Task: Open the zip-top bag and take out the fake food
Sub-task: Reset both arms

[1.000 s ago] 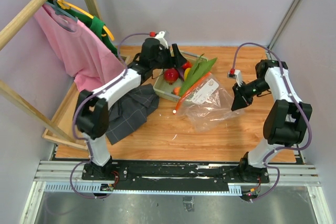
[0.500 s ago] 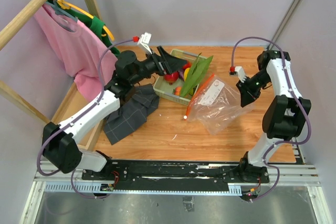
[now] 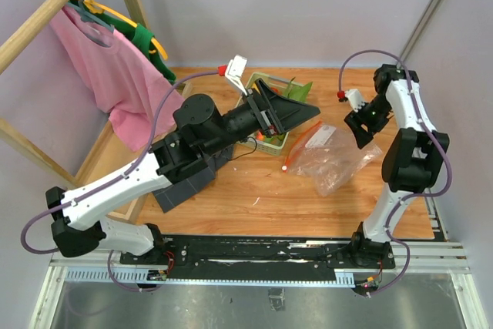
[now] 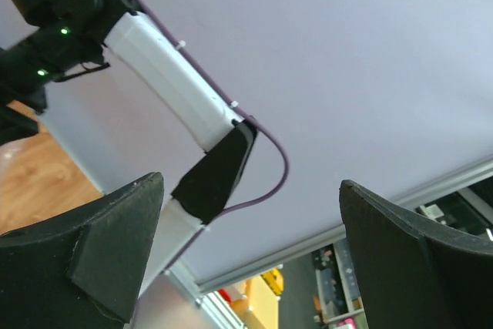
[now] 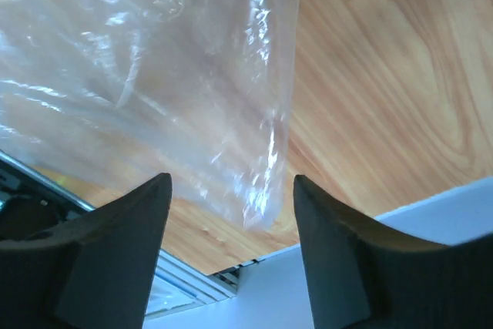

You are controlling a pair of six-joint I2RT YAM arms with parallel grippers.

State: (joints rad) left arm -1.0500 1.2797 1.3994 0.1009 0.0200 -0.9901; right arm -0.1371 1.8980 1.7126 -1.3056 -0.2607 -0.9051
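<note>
Top view: left arm (image 3: pixel 115 186) stretches from near-L across to the pale green tray (image 3: pixel 271 148) at mid-back of the wooden counter (image 3: pixel 254 198). Left jaws are spread wide w/ nothing btwn them, pointing R, hovering over the tray & hiding most of it. Fake food (image 3: pixel 305 88) sits in the tray; only a green leafy end past the jaws + small orange/red bits by the near rim show. Zip-top bag (image 3: pixel 333 156) lies crumpled on the counter just R of the tray, w/ its orange-red zip strip (image 3: pixel 300 142) along the L edge. Right arm (image 3: pixel 412 136) bends in from the R, and the right jaws are at the bag's far-R corner; contact can't be told from here. Grey cloth (image 3: pixel 185 179) lies under the left arm, L of the tray, and a pink shirt (image 3: pixel 108 71) hangs on the rack far L. Left wrist view: both fingers (image 4: pixel 100 244) are far apart w/ an empty gap; cam looks up at the wall & the right arm. Right wrist view: right jaws are partway apart, fingers (image 5: pixel 339 244) dark in the foreground. The bag's clear film lies over the wood, its corner showing in the gap, w/ neither finger visibly pressing it.
</note>
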